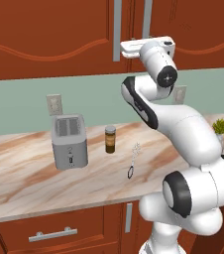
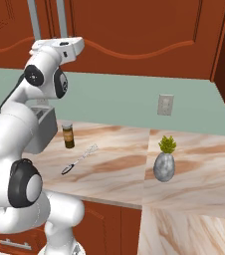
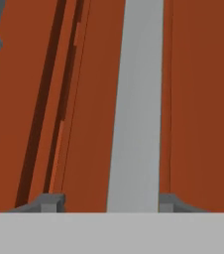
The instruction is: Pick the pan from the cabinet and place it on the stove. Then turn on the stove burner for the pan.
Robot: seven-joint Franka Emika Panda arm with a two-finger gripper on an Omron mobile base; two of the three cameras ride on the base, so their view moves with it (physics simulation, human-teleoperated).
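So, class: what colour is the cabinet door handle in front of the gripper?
Grey handle, clearest in the hand view.

Your white arm is raised high, its hand [image 3: 104, 203] pushed up close to the cabinet door [image 1: 49, 34].

Your arm rises from the base, bends at a dark-jointed elbow, and folds back upward so the wrist sits level and the hand points forward at the door. In the hand view your two dark fingertips [image 3: 48, 202] stand apart, one on each side of the grey vertical bar handle [image 3: 136, 109], with small gaps showing.
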